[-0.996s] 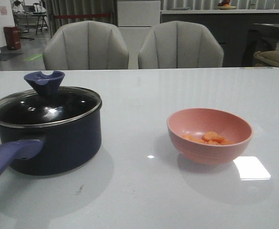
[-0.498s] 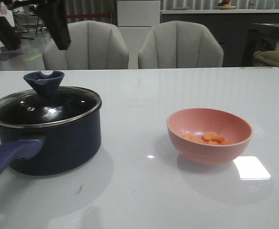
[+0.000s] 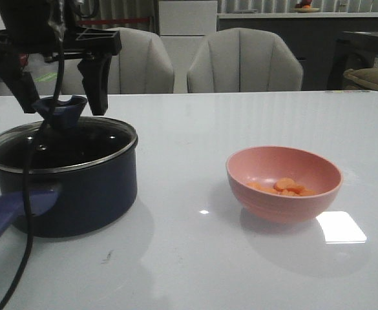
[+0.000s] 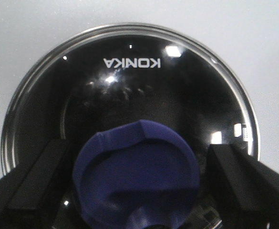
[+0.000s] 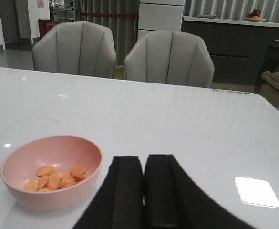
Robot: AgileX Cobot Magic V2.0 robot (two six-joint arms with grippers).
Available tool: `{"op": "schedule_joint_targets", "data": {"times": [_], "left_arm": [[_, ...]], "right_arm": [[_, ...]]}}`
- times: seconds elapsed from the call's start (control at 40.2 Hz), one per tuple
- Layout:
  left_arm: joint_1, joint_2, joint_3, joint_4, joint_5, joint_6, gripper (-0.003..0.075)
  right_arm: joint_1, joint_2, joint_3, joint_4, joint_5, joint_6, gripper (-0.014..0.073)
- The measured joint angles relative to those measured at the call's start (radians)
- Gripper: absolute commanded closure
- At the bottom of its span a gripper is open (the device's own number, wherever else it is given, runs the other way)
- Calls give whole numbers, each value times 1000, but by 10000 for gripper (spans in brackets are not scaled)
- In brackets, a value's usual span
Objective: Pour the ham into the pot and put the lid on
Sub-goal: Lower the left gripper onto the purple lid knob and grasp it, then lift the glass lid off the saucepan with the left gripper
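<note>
I see the pot [image 3: 66, 187], dark navy with a long purplish handle, at the table's [image 3: 195, 258] left, and the lid [image 4: 129, 95] sits on it: clear glass, shiny metal rim, "KONKA" printed on the glass. Its blue notched knob [image 3: 61, 108] stands between the fingers of my left gripper [image 3: 61, 90], which hangs over the pot with jaws wide apart, one finger on each side of the knob (not touching it, as far as the wrist view shows). A black cable [image 3: 27, 213] drapes across the pot's front. The ham [image 3: 282, 187], flat orange-pink pieces, lies in a pink bowl [image 3: 283, 183] well apart to the right. My right gripper [image 5: 144, 191] is near the bowl, jaws together. The table is glossy white; two grey chairs [image 3: 243, 61] stand behind it.
</note>
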Motion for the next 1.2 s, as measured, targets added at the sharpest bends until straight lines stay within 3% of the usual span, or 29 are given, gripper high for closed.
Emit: {"op": "schedule_joint_targets", "data": {"times": [0.274,0.448,0.548,1.021,1.195], "left_arm": [[0,36,-4,0,2,-4,163],[0,40,-6,3,2,-6,361],[0,40,-8,4,2,-7,424],[2,0,-30,17,14,37,426],[61,-93,-27,50,14,66,426]], "right_arm": [[0,0,0,0,0,0,450],[0,0,0,0,0,0,450],[0,0,0,0,0,0,450],[0,0,0,0,0,0,450],[0,0,0,0,0,0,450]]}}
